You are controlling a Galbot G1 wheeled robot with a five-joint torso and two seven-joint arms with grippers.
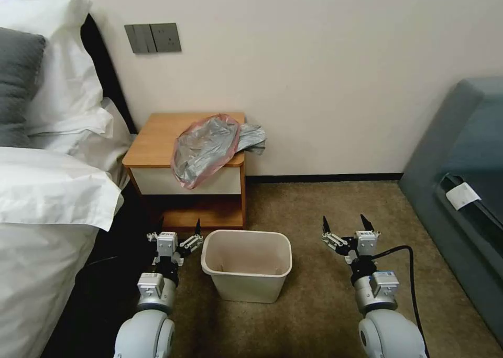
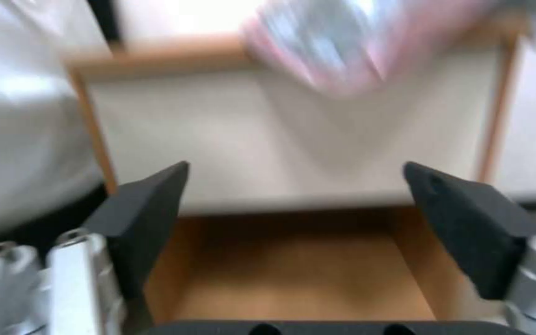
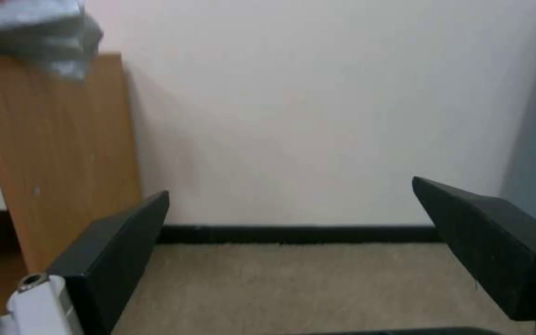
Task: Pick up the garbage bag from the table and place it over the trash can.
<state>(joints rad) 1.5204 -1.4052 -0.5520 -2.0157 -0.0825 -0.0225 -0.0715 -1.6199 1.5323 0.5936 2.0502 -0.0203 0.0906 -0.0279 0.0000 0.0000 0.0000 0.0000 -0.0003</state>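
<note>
Both grippers are being held low and wide open, with nothing gripped: the left gripper (image 1: 178, 231) just before the low shelf of the small light-brown wooden counter (image 1: 152, 143), the right gripper (image 1: 346, 227) over the carpet, on the far side of the small beige plastic trash can (image 1: 246, 290). The thin crinkly grey garbage bag with the pinkish-red rim band (image 1: 207, 145) is lying untouched on the counter top, drooping over the white drawer front. Judging by this, the reach for the pick-up is being started. A raised approach to the bag's hanging rim is called for next, probably by the nearer left gripper.
</note>
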